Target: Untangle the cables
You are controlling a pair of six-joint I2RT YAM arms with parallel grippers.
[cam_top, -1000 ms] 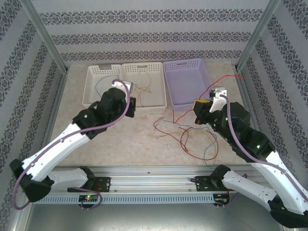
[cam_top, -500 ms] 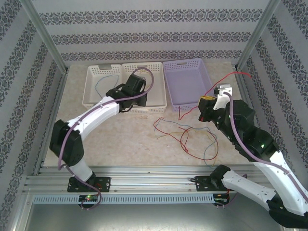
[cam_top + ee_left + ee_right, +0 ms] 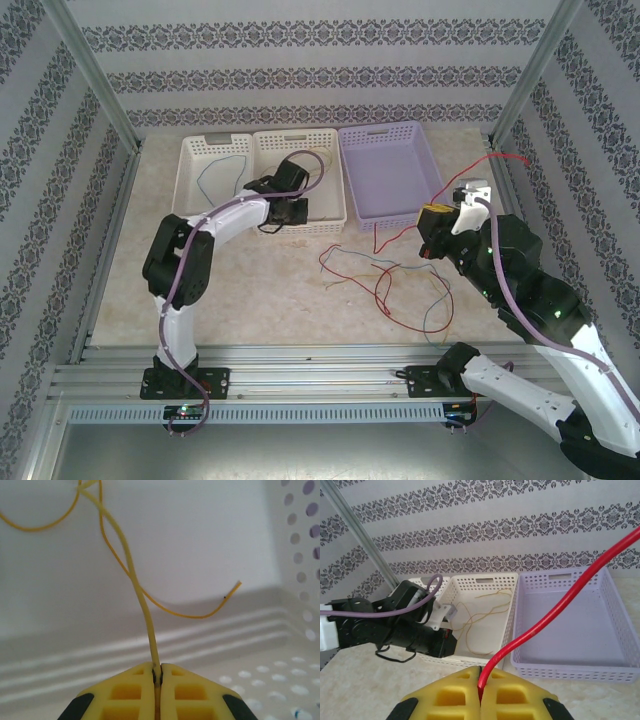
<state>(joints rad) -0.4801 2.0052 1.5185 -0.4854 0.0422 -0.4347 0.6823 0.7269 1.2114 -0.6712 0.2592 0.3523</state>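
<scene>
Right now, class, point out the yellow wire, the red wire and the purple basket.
yellow wire point(image 3: 149, 625), left wrist view, on the lower stretch of the upright strand.
red wire point(image 3: 555, 612), right wrist view, midway along the rising strand.
purple basket point(image 3: 385, 185), top view, on its bare floor.

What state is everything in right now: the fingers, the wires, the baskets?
left fingers: shut on a yellow wire, inside the middle white basket.
right fingers: shut on a red wire.
left white basket: holds a blue wire.
lilac basket: empty.
loose wires on the table: tangled together.
</scene>
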